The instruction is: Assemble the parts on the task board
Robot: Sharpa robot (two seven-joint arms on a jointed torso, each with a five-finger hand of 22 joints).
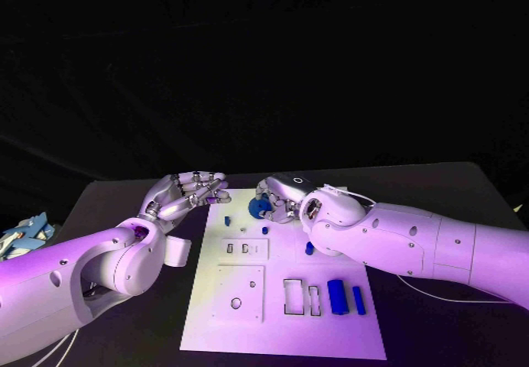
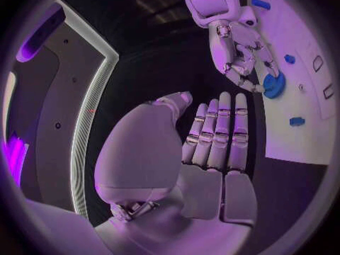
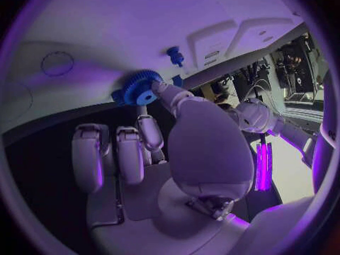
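Two blue bars [image 1: 345, 297] lie loose at the task board's [image 1: 276, 329] near end, unplaced. Right hand [image 1: 282, 200] pinches the blue gear [image 1: 260, 206] over its far end; left hand [image 1: 183, 194], fingers apart, waits empty just beside it.

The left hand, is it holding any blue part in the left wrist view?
No. The left hand is empty, its fingers straight; the blue gear is at the right hand.
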